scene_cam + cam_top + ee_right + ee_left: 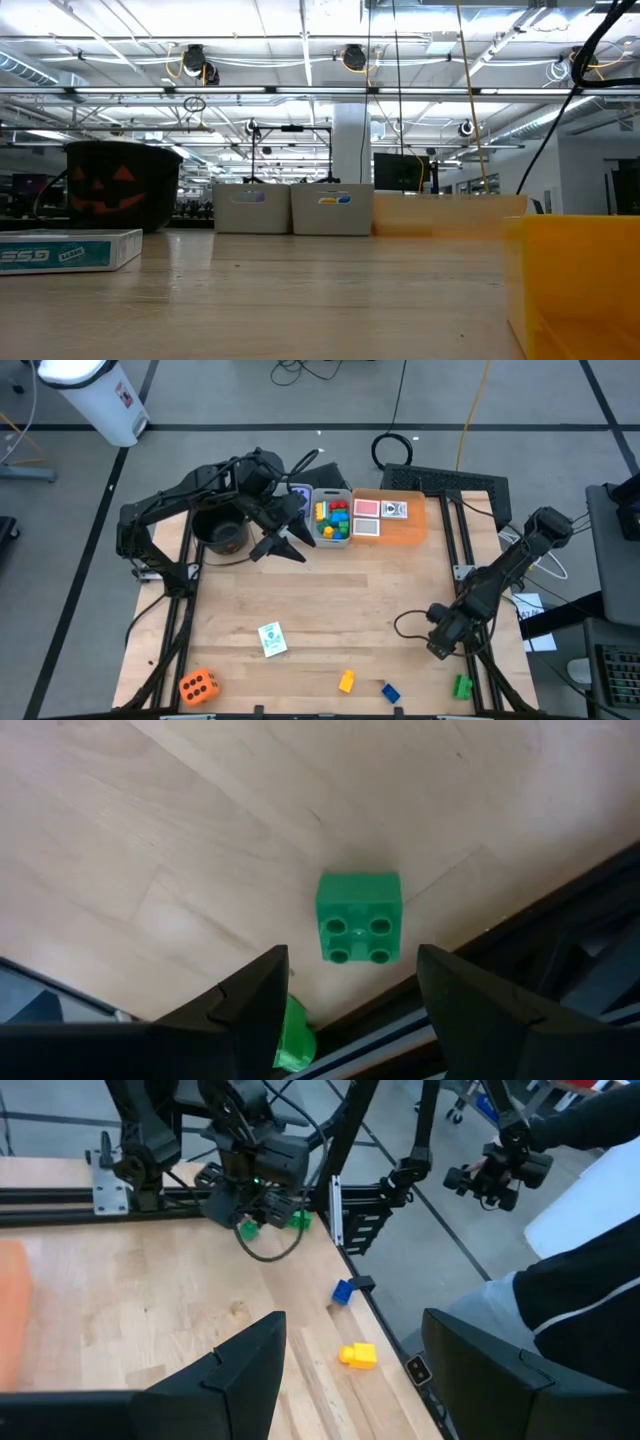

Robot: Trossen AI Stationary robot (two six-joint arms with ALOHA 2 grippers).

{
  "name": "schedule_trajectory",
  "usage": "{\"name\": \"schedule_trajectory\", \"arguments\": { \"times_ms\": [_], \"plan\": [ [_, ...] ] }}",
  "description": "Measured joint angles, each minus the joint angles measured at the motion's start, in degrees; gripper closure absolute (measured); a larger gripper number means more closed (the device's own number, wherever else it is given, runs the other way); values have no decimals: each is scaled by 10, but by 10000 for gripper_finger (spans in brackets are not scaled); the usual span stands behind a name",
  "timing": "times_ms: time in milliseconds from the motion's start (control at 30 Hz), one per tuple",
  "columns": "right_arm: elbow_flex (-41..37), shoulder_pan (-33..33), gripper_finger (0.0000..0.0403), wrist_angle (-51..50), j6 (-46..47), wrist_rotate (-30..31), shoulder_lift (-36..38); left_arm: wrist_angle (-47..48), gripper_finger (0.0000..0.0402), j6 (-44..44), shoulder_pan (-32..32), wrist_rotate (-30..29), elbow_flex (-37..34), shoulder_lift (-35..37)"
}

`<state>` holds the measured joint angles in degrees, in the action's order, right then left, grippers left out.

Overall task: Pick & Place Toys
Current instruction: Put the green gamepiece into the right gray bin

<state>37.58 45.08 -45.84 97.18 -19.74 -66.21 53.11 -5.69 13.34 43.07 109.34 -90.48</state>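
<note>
On the wooden table, a green brick [462, 685] [359, 917] sits studs up at the near right corner. My right gripper [440, 640] [350, 1010] hangs open above it, pointing steeply down, with nothing between its fingers. A second green piece [293, 1035] shows at the table's edge. A yellow brick [346, 681], a blue brick [390, 691], an orange die [198, 686] and a picture card [271, 639] lie along the near side. My left gripper [282, 550] [350, 1380] is open and raised in front of the bins.
At the far side stand a grey bin [333, 540] with several bricks, a bin with a purple die [300, 493], an orange tray [412, 532] with cards and a black pumpkin bucket [222, 532]. A seated person [570, 1300] is beyond the near right edge.
</note>
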Motion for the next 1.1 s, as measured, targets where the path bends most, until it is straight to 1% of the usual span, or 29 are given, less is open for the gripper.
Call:
{"name": "schedule_trajectory", "arguments": {
  "times_ms": [533, 933, 1100],
  "plan": [
    [0, 0, 190, 20, -23, -1, -36, -7, 163, 0, 0, -26, 0, 0],
    [1, 0, 191, 37, -35, -8, -70, -7, 163, 0, 0, -26, 0, 0],
    [0, 0, 199, 40, -36, 0, -84, -7, 163, 0, 0, -26, 0, 0]
  ]
}}
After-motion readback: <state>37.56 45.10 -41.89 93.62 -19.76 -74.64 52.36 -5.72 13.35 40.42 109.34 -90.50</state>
